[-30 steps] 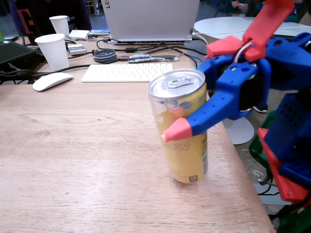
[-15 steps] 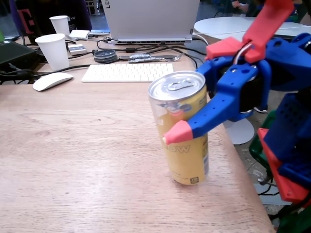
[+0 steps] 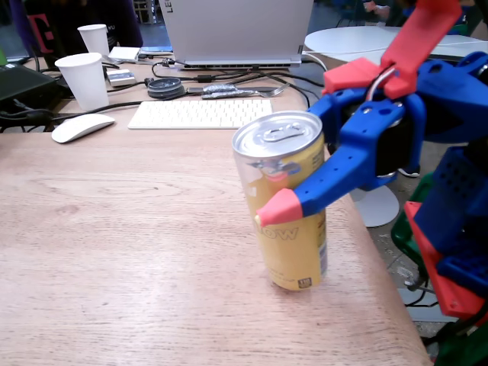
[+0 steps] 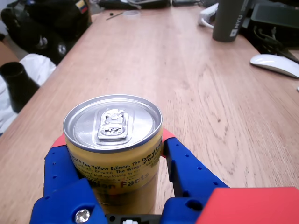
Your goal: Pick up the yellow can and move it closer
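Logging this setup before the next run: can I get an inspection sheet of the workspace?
Surface: wooden table, bare around the can.
Job's things: yellow can tilted, near the table's right edge in the fixed view.
Clutter: two paper cups, mouse, keyboard, laptop at the far side.
Claw: claw closed around the can's upper body.
Cables: black cables behind the keyboard.
Surroundings: round white table beyond.

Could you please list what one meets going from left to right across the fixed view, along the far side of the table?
Nearer paper cup → white mouse → white keyboard → laptop.
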